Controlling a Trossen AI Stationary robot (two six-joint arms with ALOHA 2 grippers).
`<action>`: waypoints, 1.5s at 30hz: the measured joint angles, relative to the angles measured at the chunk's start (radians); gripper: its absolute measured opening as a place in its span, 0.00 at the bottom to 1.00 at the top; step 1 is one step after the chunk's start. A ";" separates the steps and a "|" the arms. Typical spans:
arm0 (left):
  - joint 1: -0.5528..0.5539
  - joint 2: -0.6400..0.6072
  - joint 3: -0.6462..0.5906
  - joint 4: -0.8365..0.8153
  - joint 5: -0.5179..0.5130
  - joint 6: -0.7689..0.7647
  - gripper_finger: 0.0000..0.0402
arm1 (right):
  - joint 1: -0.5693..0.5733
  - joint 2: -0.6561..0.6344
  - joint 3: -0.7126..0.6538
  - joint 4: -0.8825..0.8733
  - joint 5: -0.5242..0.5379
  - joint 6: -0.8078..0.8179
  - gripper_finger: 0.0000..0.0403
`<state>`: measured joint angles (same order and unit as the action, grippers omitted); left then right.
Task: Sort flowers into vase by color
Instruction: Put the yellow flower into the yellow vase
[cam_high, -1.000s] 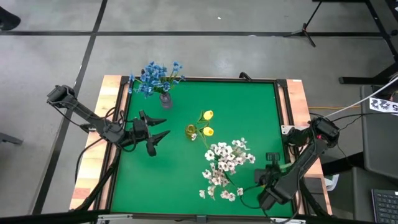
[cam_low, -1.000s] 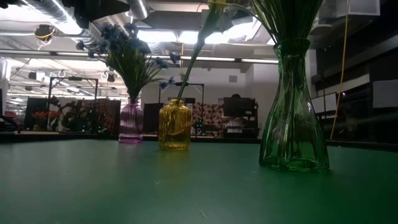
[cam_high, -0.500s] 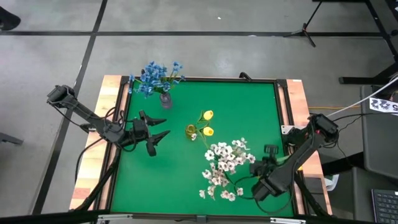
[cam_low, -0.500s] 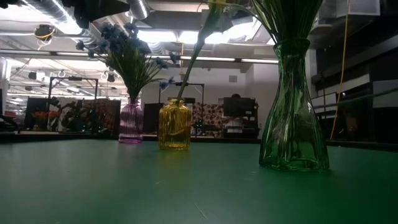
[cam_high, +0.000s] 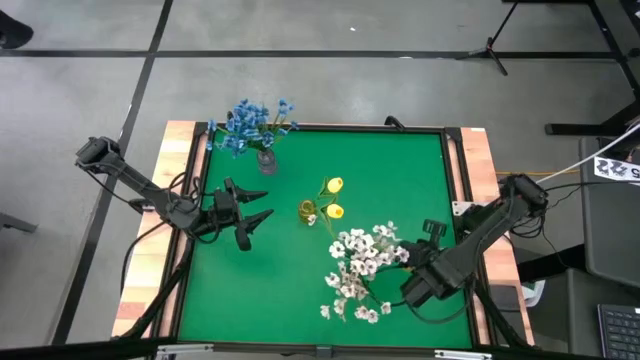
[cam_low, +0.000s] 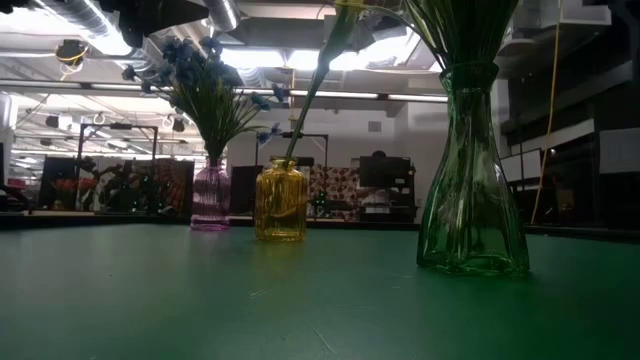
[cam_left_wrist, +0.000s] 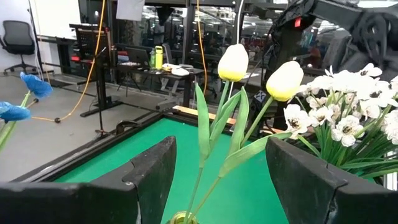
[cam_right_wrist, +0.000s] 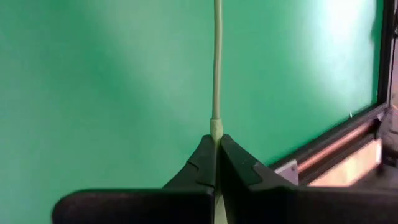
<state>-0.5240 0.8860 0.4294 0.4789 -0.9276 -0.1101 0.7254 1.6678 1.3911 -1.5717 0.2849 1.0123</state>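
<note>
Vases (cam_low: 281, 202): three; yellow tulips (cam_left_wrist: 234, 62): two.

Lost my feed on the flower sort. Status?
Right gripper shut on a pale stem near white flowers. Left gripper open, waiting at table's left. Nothing blocking.

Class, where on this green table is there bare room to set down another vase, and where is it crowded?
Free: the mat's far right corner, beyond the white flowers; the near left corner, below the left pincer. Crowded: around the yellow tulips and white flowers.
</note>
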 joint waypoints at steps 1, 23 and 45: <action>0.000 0.000 0.000 -0.001 0.000 0.000 0.61 | 0.000 -0.018 0.004 0.000 0.014 0.003 0.01; 0.000 0.000 0.000 -0.004 0.000 0.000 0.61 | 0.000 -0.382 0.005 0.001 0.155 0.010 0.01; 0.000 -0.003 0.000 0.322 0.007 0.012 0.61 | -0.288 -0.555 0.076 0.038 0.616 -0.505 0.01</action>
<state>-0.5236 0.8833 0.4295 0.8014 -0.9207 -0.0985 0.4375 1.1125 1.4667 -1.5334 0.9004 0.5074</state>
